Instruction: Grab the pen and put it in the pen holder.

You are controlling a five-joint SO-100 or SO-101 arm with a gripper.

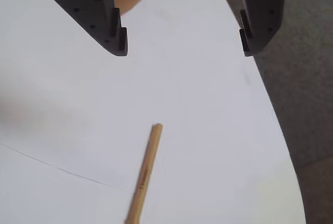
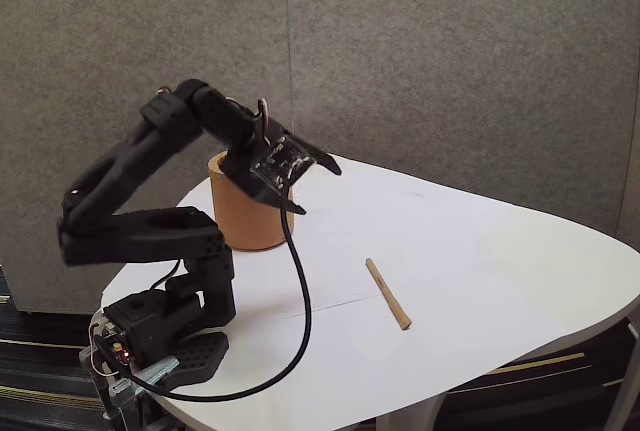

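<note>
**A:** Pen (image 2: 387, 293) first: where is it sitting right now?

**B:** It is lying flat on the white table (image 2: 500, 251), out in the open, untouched by anything. In the fixed view it is resting at a slant, to the right of the arm's base and well apart from the pen holder (image 2: 245, 219). In the wrist view its upper end is poking up from the bottom edge (image 1: 148, 161), below and between the two fingers, with a fine line of print showing along its side.

**A:** And the gripper? Is it gripping anything?

**B:** No. The gripper (image 1: 184, 44) is spread wide, both fingers parted with only bare table between them. In the fixed view it (image 2: 310, 183) is hanging in the air just in front of the holder, above the table and some way short of the pen.

**A:** So how far along is the job looking?

**B:** Barely begun, I am judging. Nothing is grasped, nothing is lifted, and I cannot see anything standing in the holder, though its inside is partly hidden by the arm. The whole sequence is waiting: reaching out and down over the pen, closing on it, lifting, carrying it back and releasing it into the cup.

**A:** Anything else around it?

**B:** A black cable (image 2: 300, 301) is drooping from the wrist down to the base, clear of the pen, and a grey wall (image 2: 450, 61) is standing behind the table.
</note>
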